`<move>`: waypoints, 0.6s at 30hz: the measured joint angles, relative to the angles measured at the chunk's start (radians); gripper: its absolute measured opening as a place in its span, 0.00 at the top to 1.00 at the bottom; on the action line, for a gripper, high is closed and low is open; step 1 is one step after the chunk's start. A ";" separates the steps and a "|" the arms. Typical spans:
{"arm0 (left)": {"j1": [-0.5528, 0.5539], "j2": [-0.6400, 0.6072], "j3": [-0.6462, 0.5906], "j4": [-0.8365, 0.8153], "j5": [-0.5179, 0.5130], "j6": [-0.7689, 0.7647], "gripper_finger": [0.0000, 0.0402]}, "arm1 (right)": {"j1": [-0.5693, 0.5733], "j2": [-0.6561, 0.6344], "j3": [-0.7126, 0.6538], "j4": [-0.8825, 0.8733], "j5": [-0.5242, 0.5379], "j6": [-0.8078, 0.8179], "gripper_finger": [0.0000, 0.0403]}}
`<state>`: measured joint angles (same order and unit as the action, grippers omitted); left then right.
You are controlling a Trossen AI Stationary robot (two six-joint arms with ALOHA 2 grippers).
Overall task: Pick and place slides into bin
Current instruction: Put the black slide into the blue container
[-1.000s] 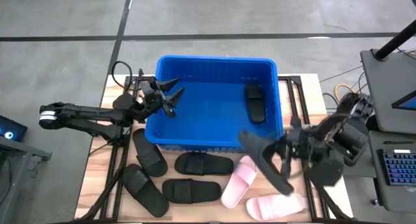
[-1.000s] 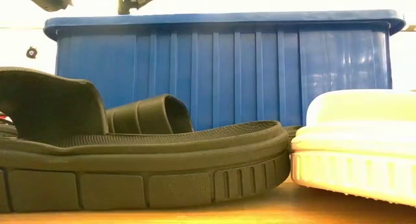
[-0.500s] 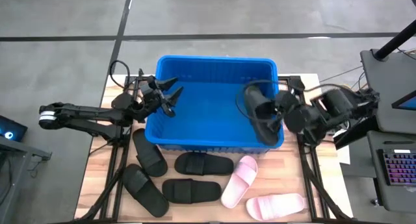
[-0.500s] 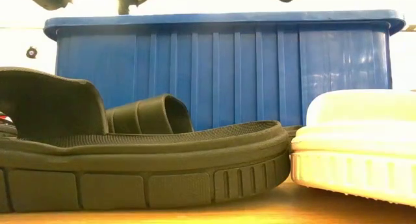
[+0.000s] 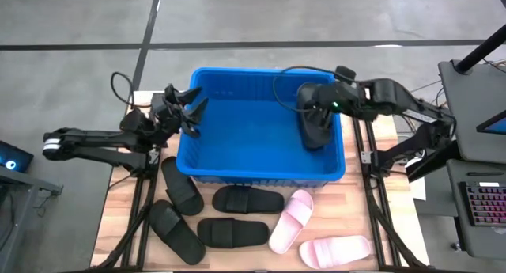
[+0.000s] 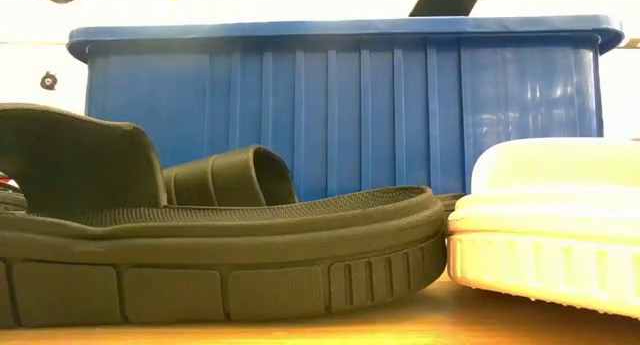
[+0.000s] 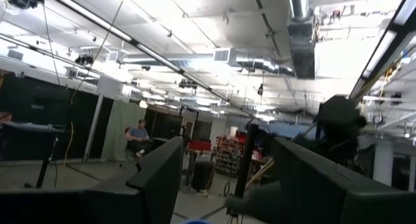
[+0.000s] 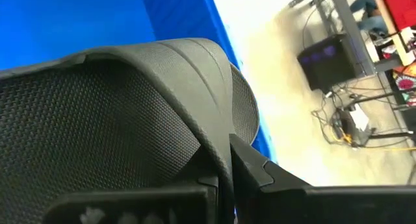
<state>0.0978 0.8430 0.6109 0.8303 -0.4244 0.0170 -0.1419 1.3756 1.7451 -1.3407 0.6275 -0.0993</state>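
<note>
While the right gripper hangs over the right end of the blue bin, its jaws are clamped on the strap of a black slide; slide is above the bin, near the right wall. A second black slide lies under it.

Left gripper hovers at the bin's left rim, fingers spread wide, holding nothing.

On the bench, along the front edge: four black slides to the left and centre, two pink slides near the front right corner. All lie outside the bin, close to its front wall.
</note>
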 joint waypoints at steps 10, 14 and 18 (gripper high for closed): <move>0.000 -0.060 -0.002 -0.001 0.000 0.023 0.44 | -0.189 0.065 -0.114 0.070 -0.139 -0.187 0.98; 0.000 -0.060 -0.009 -0.002 0.000 0.023 0.44 | -0.225 0.065 -0.194 0.177 -0.142 -0.260 0.98; 0.000 -0.060 -0.012 -0.002 0.000 0.023 0.44 | -0.249 0.065 -0.264 0.245 -0.166 -0.323 0.98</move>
<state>0.0979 0.7833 0.5991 0.8280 -0.4244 0.0395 -0.3908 1.4410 1.4809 -1.0953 0.4617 -0.4221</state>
